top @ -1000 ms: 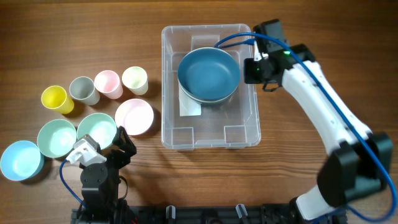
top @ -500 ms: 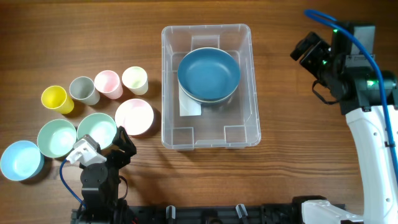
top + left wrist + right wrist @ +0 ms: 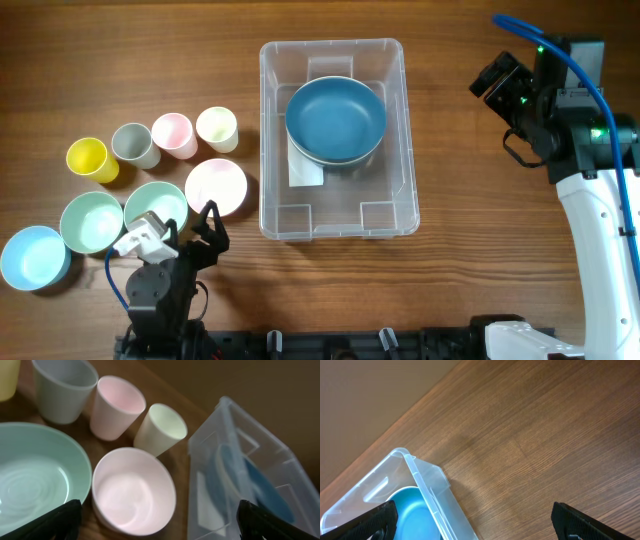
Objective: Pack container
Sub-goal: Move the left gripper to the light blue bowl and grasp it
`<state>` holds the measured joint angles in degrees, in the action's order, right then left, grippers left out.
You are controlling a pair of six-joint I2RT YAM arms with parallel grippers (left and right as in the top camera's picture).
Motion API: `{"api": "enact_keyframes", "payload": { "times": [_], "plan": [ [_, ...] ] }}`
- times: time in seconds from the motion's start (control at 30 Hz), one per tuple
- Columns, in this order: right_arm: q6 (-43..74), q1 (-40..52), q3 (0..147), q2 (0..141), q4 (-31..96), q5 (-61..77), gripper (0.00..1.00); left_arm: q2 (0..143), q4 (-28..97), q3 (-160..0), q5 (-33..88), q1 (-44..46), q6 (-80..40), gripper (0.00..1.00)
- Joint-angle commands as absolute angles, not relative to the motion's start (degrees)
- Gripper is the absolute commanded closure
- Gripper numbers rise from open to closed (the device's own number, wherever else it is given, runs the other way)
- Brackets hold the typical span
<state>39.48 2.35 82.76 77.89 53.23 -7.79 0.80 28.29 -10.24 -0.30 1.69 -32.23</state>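
Container [image 3: 335, 208] dead centre, holding a blue bowl [image 3: 336, 120] toward its far end, over part of a white label [image 3: 303, 172]. Left gripper [image 3: 203, 222] off the container's near left corner, just beside a pink bowl [image 3: 216, 186], fingers [image 3: 55, 520] spread wide, gripping nothing. Right gripper [image 3: 497, 78] well clear of the container's far right side (above the wooden tabletop [image 3: 450, 250]), fingers likewise apart and empty. Left of the container: green bowl [image 3: 156, 206], second green bowl [image 3: 91, 221], pale blue bowl [image 3: 35, 257] in a row; beyond them four upright cups, yellow cup [image 3: 87, 157], grey cup [image 3: 132, 143], pink cup [image 3: 172, 133], cream cup [image 3: 216, 127], the cream one nearest the container.
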Motion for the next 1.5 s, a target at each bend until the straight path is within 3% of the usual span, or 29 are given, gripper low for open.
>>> {"api": "enact_keyframes", "payload": {
  "times": [0.0, 0.37, 0.53, 0.63, 0.73, 0.77, 1.0, 1.27, 1.47],
  "plan": [
    [40.56, 2.24, 83.24, 77.89, 53.36, -9.04, 0.0, 2.46, 29.39, -18.04, -1.56, 1.19, -32.01, 0.03],
    [40.53, 2.24, 83.22, 77.89, 53.39, -9.04, 0.01, 40.91, 55.11, -58.13, -26.92, -2.63, -34.13, 0.0],
    [40.58, 2.24, 83.22, 77.89, 53.36, -9.04, 0.0, 48.75, 55.68, -61.95, -23.81, -8.01, -32.21, 0.02],
    [40.58, 2.24, 83.24, 77.89, 53.36, -9.04, 0.0, 51.09, 59.64, -61.95, -28.93, -13.26, -43.51, 0.0],
    [40.6, 2.24, 83.24, 77.89, 53.36, -9.04, 0.01, 54.37, 61.17, -61.95, -25.21, -24.34, -46.96, 0.0],
    [40.6, 2.24, 83.24, 77.89, 53.39, -9.04, 0.0, 57.25, 60.77, -61.95, -20.93, -32.1, -46.94, 0.0],
    [40.6, 2.24, 83.22, 77.89, 53.36, -9.04, 0.0, 71.11, 59.31, -61.95, -6.87, -53.67, -46.78, 0.01],
    [40.62, 2.24, 83.22, 77.89, 53.36, -9.04, 0.0, 84.71, 54.46, -61.95, -7.07, -61.65, -46.5, 0.01],
    [40.6, 2.24, 83.22, 77.89, 53.36, -9.04, 0.0, 93.23, 48.73, -61.95, -5.78, -62.92, -40.88, 0.19]
  ]
}}
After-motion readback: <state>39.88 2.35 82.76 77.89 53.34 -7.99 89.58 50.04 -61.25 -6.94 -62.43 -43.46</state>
